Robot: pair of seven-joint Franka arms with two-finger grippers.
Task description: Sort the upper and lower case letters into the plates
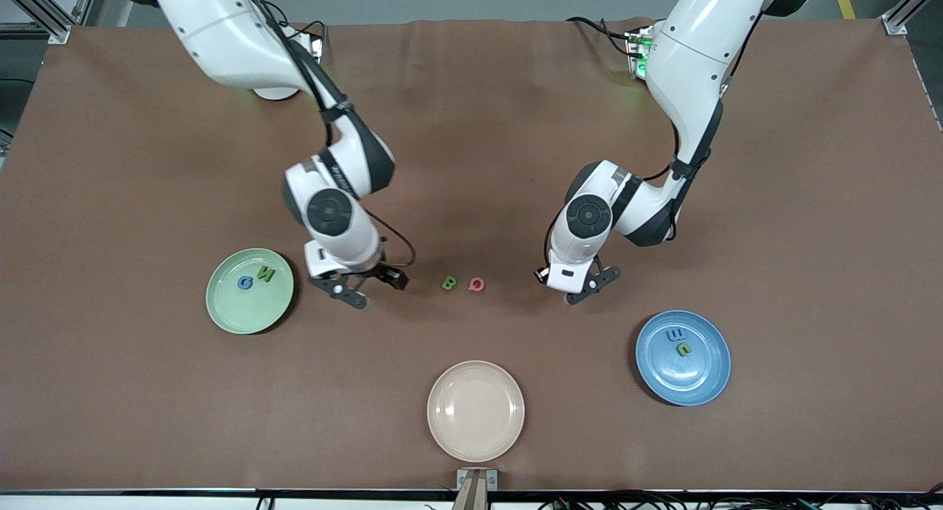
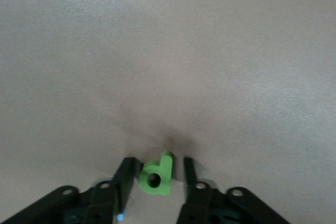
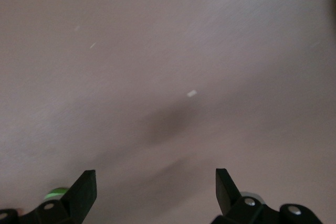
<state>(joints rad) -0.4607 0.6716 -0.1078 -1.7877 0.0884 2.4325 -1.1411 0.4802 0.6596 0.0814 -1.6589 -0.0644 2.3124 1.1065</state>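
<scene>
A small green lower-case letter [image 2: 155, 177] lies on the table between the fingers of my left gripper [image 2: 158, 163]. One finger [image 2: 127, 174] touches it and the other stands a little apart, so the jaws are still open. From the front, this gripper [image 1: 575, 295] hides that letter. The right gripper [image 1: 368, 285] hangs wide open and holds nothing [image 3: 155, 182], low over the table beside the pale green plate [image 1: 247, 311]. That plate carries a blue letter [image 1: 244, 281] and a green letter [image 1: 265, 276]. The blue plate [image 1: 692, 377] holds two letters [image 1: 678, 340].
A green B [image 1: 449, 283] and a red letter [image 1: 477, 284] lie side by side on the brown table between the two grippers. A cream-beige plate [image 1: 475, 414] with nothing in it sits nearest the front camera, close to the table's edge.
</scene>
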